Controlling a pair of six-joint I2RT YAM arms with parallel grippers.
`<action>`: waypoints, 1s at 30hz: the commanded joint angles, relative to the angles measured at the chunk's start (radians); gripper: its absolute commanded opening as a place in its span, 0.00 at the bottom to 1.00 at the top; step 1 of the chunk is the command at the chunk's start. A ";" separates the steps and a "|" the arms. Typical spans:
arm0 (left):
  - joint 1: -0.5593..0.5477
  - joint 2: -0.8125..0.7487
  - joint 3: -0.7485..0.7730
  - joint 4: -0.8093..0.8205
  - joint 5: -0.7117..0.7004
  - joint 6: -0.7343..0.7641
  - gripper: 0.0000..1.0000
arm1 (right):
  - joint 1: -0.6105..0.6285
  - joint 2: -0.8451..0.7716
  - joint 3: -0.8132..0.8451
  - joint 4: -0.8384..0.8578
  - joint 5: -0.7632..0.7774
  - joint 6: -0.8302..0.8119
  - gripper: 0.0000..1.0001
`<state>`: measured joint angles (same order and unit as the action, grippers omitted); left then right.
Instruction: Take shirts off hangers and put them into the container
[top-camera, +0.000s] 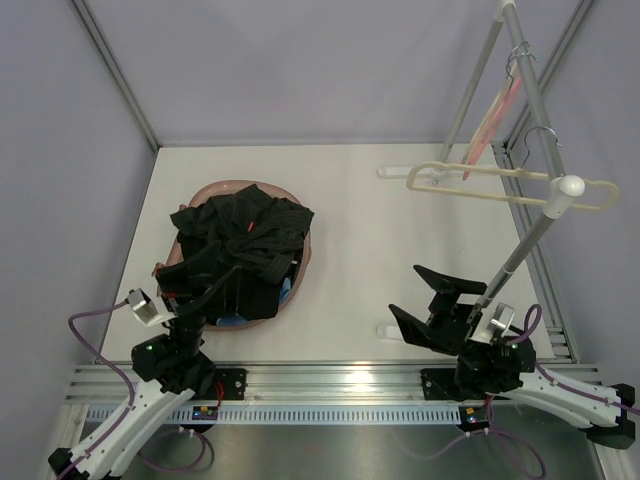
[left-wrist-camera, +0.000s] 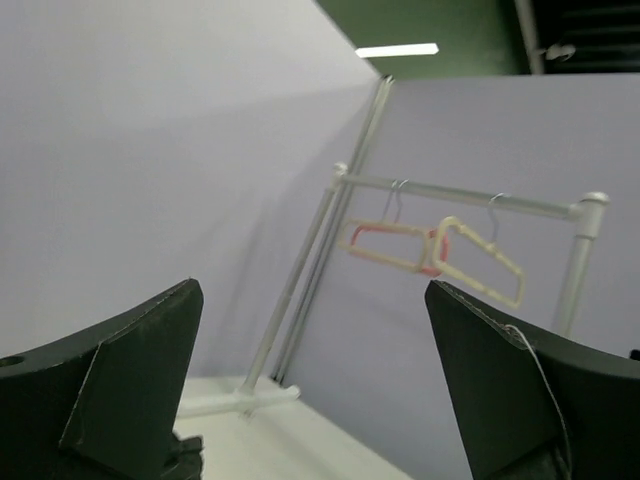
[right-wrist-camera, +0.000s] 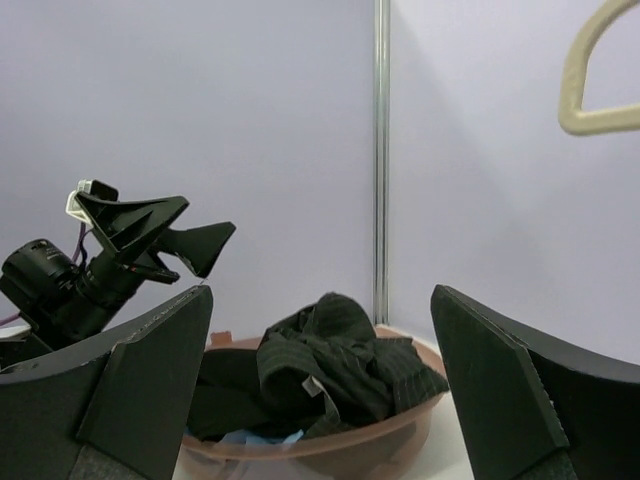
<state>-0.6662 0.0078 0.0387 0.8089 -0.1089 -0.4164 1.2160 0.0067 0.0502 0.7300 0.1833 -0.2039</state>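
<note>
Shallow rounded-oval tub of translucent pinkish-brown plastic (top-camera: 228, 186) sat on the white worktop (top-camera: 360, 230), left of centre, just ahead of the left arm. A heap of dark cloth shirts (top-camera: 240, 235) filled it and spilled over the far-right rim. The black shirt and the charcoal pinstriped shirt (right-wrist-camera: 345, 365) could be told apart in the top view; the stripes read there and in the right wrist view. The light blue shirt (top-camera: 287, 288) showed only as a small patch under the dark heap at the near rim, the rest buried. Left end effector (top-camera: 222, 285) hung over the near edge of the heap, fingers spread wide with nothing between them in its own wrist view. From above, its black fingers merged with the dark cloth, but they were well above the heap, not touching it. Right end effector (top-camera: 408, 292) stood well apart from the tub, over the right side of the worktop, jaws fully apart and holding nothing. Grey metal rack pole (top-camera: 528, 85) ran along the right side. A bare cream plastic hanger (top-camera: 500, 187) and a bare pink plastic hanger (top-camera: 492, 118) hung from it by silver hooks. In the left wrist view the hanger outlines overlapped, so the number of cream ones could not be settled. The foot of the rack was partly hidden behind the right arm.
</note>
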 joint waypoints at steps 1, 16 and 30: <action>0.000 -0.166 -0.232 0.223 0.077 -0.050 0.99 | 0.005 -0.114 -0.095 0.105 -0.065 -0.072 0.99; 0.000 -0.166 -0.229 0.271 0.101 -0.093 0.99 | 0.005 -0.114 -0.093 0.106 -0.079 0.017 0.99; 0.002 -0.164 -0.230 0.239 0.103 -0.096 0.99 | 0.005 -0.114 -0.092 0.114 -0.100 0.031 0.99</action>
<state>-0.6662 0.0078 0.0387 1.0142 -0.0166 -0.5144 1.2160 0.0067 0.0502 0.7929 0.0864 -0.1825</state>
